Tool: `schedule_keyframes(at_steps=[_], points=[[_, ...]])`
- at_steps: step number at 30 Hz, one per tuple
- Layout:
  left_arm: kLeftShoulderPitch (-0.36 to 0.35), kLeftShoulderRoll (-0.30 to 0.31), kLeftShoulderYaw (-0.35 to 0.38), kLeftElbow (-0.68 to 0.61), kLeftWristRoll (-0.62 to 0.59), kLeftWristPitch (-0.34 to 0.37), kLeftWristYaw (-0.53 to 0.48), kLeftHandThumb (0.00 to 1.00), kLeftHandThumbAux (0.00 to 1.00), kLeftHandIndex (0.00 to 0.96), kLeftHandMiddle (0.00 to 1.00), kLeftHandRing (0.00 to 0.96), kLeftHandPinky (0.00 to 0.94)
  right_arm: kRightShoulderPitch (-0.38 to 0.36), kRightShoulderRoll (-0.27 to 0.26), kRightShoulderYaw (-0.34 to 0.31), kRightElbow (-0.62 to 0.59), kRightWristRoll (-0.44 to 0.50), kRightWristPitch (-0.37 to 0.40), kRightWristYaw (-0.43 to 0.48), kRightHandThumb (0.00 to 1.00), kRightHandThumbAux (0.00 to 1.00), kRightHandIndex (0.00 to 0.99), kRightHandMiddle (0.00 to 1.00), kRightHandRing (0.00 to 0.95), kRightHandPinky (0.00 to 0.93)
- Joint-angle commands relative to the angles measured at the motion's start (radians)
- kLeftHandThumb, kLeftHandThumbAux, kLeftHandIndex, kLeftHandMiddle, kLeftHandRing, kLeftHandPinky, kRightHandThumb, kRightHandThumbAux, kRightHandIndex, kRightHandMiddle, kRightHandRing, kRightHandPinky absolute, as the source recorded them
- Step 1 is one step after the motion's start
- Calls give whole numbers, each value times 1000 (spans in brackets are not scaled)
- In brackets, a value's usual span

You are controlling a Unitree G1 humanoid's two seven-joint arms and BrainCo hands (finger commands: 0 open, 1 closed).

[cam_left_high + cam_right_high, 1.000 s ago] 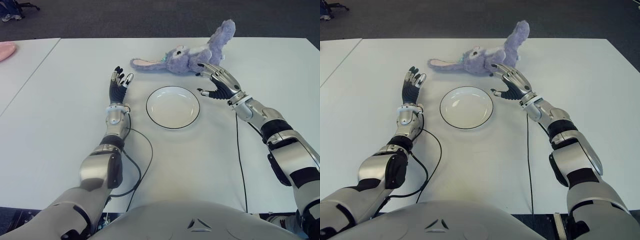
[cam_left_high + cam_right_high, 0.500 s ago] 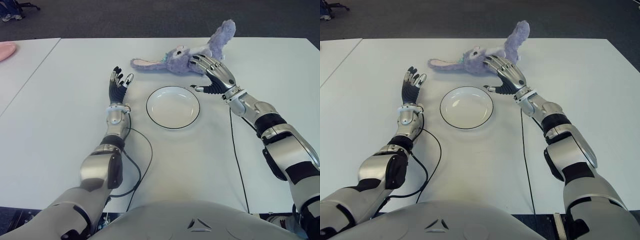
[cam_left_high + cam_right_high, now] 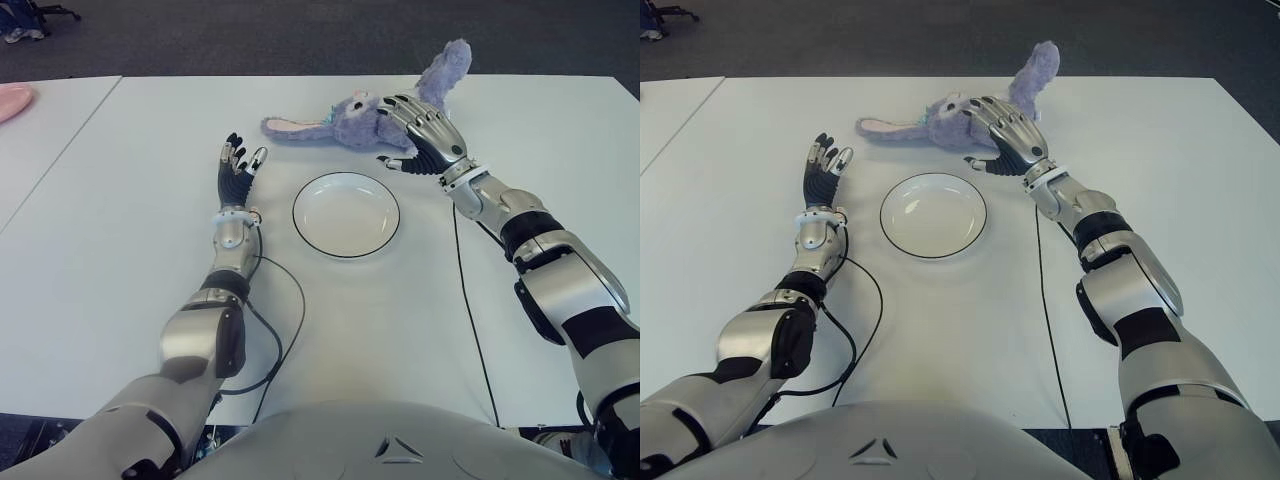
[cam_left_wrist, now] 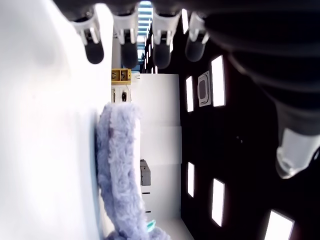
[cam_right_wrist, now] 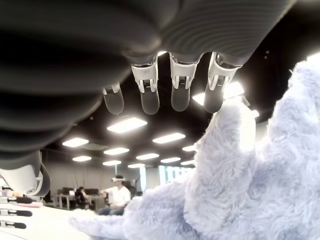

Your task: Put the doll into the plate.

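The doll, a purple plush rabbit (image 3: 352, 122), lies on the white table (image 3: 150, 130) behind the plate, one long ear stretched left and a limb (image 3: 445, 68) sticking up at the right. The white plate (image 3: 346, 213) with a dark rim sits near the table's middle, holding nothing. My right hand (image 3: 418, 130) hovers over the rabbit's body with fingers spread; in the right wrist view the fingertips (image 5: 150, 102) stand clear of the plush rabbit (image 5: 240, 200). My left hand (image 3: 238, 165) shows left of the plate, fingers extended, holding nothing.
A pink object (image 3: 12, 100) lies on a neighbouring table at the far left. Black cables (image 3: 280, 330) run over the tabletop from both forearms. A dark carpeted floor lies beyond the table's far edge.
My right hand has moved up and leftward from beside the plate's right rim to above the rabbit's body. The rabbit, plate and left hand have stayed put.
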Motion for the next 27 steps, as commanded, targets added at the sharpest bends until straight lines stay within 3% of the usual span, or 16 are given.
schedule_keyframes(at_steps=[1,13,27], points=[[230,-90,-19,151,15,115,24,0,584,49,96,90,76,-45,43,24,69,-9,49,18,332,494,35,0,0,0],[232,-96,0,153,-6,127,6,0,568,32,85,78,64,-117,71,19,144,9,140,113,317,574,63,0,0,0],[224,-108,34,153,-45,127,-35,0,570,44,98,89,80,-169,60,16,170,12,231,211,346,614,74,0,0,0]])
